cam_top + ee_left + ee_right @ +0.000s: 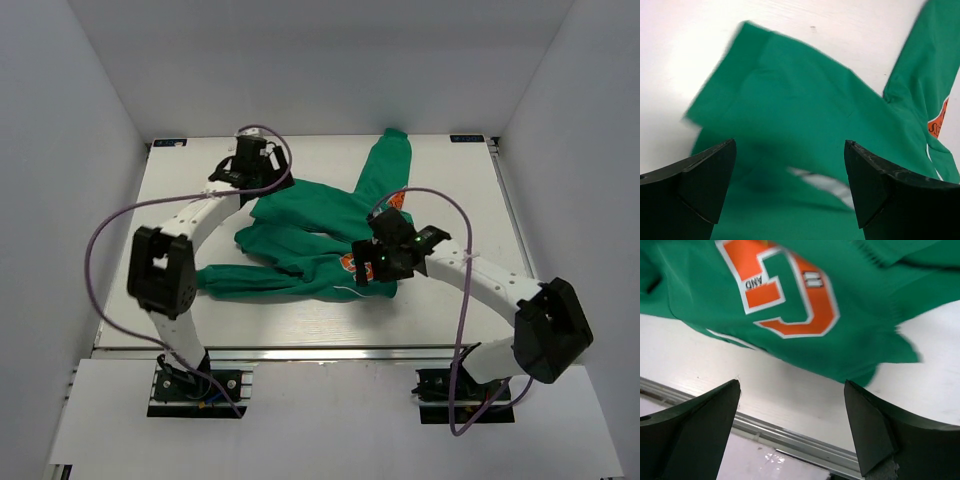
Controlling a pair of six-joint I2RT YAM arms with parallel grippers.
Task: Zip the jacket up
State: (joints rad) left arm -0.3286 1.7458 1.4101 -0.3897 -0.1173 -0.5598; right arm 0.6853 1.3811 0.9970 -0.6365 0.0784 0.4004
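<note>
Green jacket [310,245] lies crumpled, orange patch showing.

Crumpled green fabric jacket [310,225] mid white desk [300,322]. One sleeve [388,160] reaches toward the far edge, other sleeve [235,282] trails left. Left end effector [262,170] at jacket's far-left corner. Right end effector [375,262] just beside orange patch [347,263].
</note>
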